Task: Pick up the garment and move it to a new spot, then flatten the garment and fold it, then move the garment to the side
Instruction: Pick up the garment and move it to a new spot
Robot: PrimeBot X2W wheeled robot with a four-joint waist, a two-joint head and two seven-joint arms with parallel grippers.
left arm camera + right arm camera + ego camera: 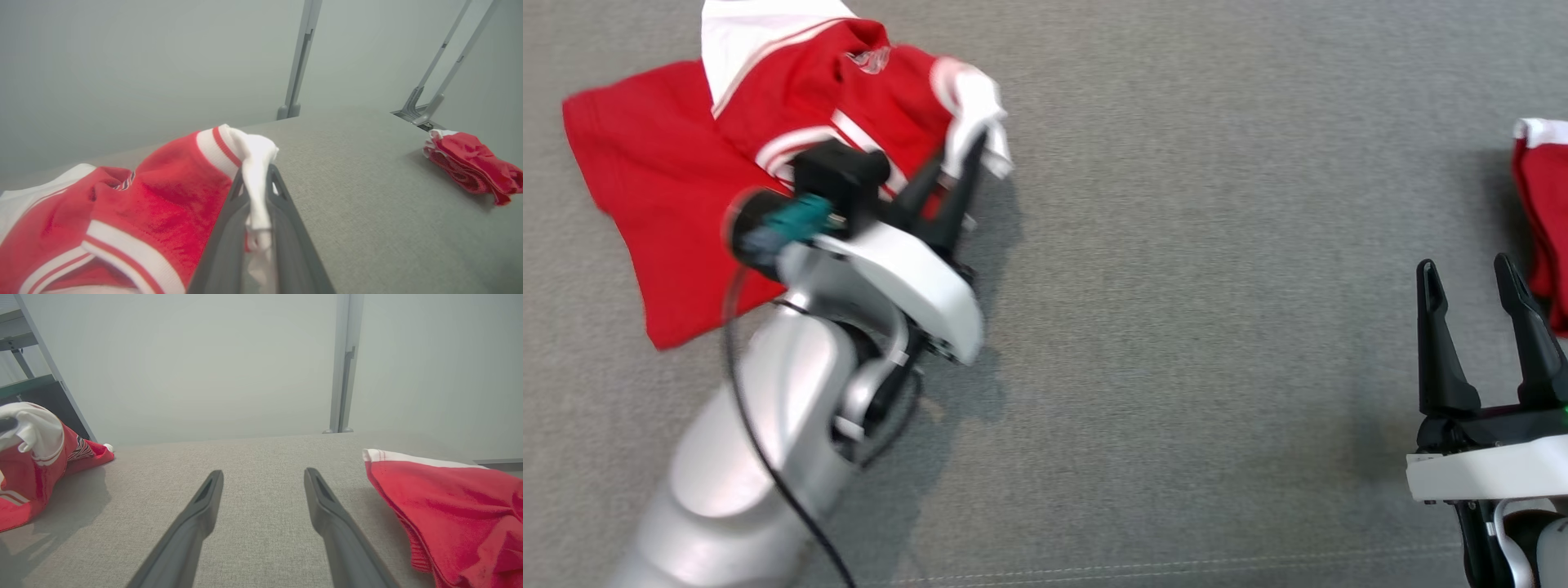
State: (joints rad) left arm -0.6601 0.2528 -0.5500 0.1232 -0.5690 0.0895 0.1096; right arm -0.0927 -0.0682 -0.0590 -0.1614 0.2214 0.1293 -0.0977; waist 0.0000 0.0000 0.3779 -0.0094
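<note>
A red garment point(678, 188) with white stripes and a white collar lies crumpled at the upper left of the grey table. My left gripper point(960, 175) is shut on its white cuff point(980, 114), lifting that corner off the surface. In the left wrist view the white cloth point(257, 192) is pinched between the two dark fingers, with the red body point(163, 204) of the garment to their left. My right gripper point(1474, 282) stands open at the lower right with nothing between its fingers. The right wrist view shows the lifted garment point(28, 465) at far left.
A second red cloth with a white edge point(1543, 229) point(449, 514) lies bunched at the table's right edge, close beside my right gripper's fingers. Grey upright posts point(300, 61) stand behind the table's far edge. Bare grey fabric point(1176, 286) spans the middle.
</note>
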